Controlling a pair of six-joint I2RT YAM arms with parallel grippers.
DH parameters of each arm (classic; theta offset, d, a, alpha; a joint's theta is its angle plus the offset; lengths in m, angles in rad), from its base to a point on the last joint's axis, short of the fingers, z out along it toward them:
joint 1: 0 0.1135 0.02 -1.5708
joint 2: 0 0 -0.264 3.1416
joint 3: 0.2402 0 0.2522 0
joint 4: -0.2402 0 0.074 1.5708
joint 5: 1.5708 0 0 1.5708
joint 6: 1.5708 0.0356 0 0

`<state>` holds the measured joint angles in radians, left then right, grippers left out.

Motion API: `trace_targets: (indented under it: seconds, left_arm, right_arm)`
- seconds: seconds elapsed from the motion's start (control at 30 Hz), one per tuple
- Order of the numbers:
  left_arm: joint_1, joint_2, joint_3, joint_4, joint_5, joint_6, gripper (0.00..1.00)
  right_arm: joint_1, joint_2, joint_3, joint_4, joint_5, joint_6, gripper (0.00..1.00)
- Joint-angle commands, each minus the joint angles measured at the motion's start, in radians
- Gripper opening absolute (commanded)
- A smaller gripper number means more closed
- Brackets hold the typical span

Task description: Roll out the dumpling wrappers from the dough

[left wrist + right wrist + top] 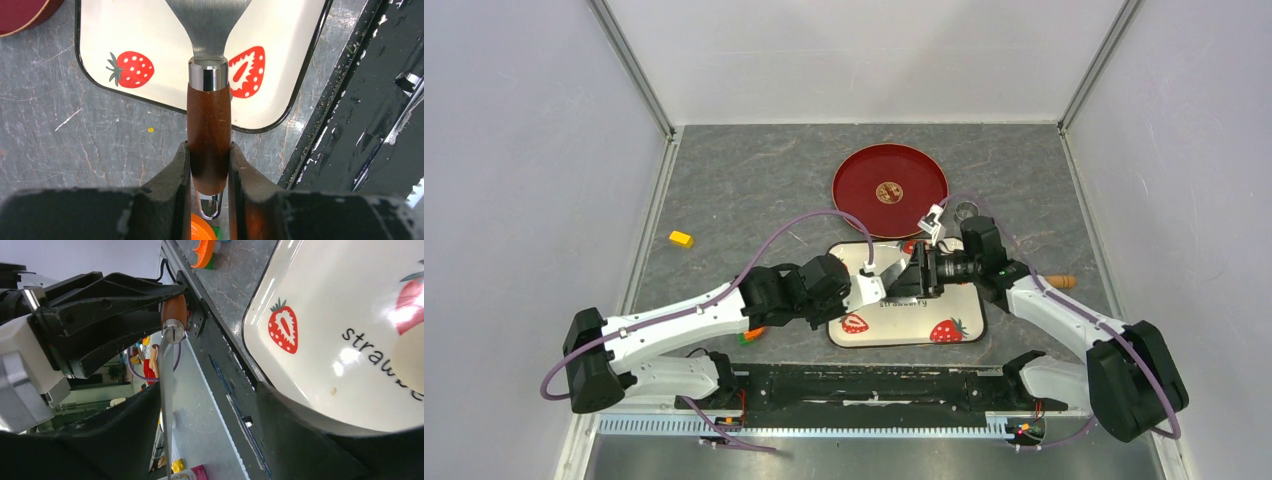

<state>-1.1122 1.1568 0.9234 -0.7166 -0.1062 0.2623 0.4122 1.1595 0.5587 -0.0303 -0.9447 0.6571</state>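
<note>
The left gripper [209, 152] is clamped on the wooden handle of a scraper [209, 100] above the tray [140, 30]. The right gripper [207, 405] stands spread, with the blade edge-on between its fingers. The dough [411, 362], seemingly a flat pale patch, lies on the tray.

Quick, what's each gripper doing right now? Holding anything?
Left gripper: closed on the scraper, gripping its wooden handle.
Right gripper: open, holding nothing.
</note>
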Motion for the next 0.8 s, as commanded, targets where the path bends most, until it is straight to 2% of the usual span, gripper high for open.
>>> trace_targets:
  seconds: [0.0,0.07,0.27,0.33,0.4,0.43,0.47,0.6,0.77]
  left_arm:
    - [-0.013,-0.007,0.04,0.06,-0.039,0.017,0.02]
    - [-0.014,-0.012,0.037,0.06,-0.042,0.007,0.02]
    - [-0.015,-0.025,0.023,0.083,-0.041,-0.027,0.02]
    - [-0.015,-0.027,0.012,0.103,-0.043,-0.043,0.11]
    - [-0.014,-0.033,-0.008,0.133,-0.043,-0.058,0.25]
    - [-0.014,-0.041,-0.02,0.151,-0.045,-0.065,0.46]
    - [-0.014,-0.048,-0.034,0.169,-0.043,-0.071,0.53]
    - [-0.012,-0.065,-0.073,0.221,-0.041,-0.078,0.54]
    - [-0.012,-0.055,-0.088,0.226,-0.046,-0.075,0.49]
  right_arm:
    - [0.05,0.02,-0.057,0.333,0.012,0.168,0.58]
    - [0.061,0.023,-0.079,0.411,0.01,0.212,0.43]
    - [0.066,0.002,-0.107,0.45,0.011,0.197,0.07]
    - [0.066,-0.014,-0.114,0.451,0.011,0.184,0.0]
    - [0.065,-0.03,-0.122,0.462,0.008,0.18,0.0]
    - [0.066,-0.038,-0.127,0.466,0.006,0.181,0.0]
    - [0.066,-0.044,-0.13,0.469,0.002,0.18,0.0]
    - [0.067,-0.063,-0.134,0.472,-0.011,0.189,0.0]
    - [0.066,-0.081,-0.134,0.49,-0.011,0.219,0.0]
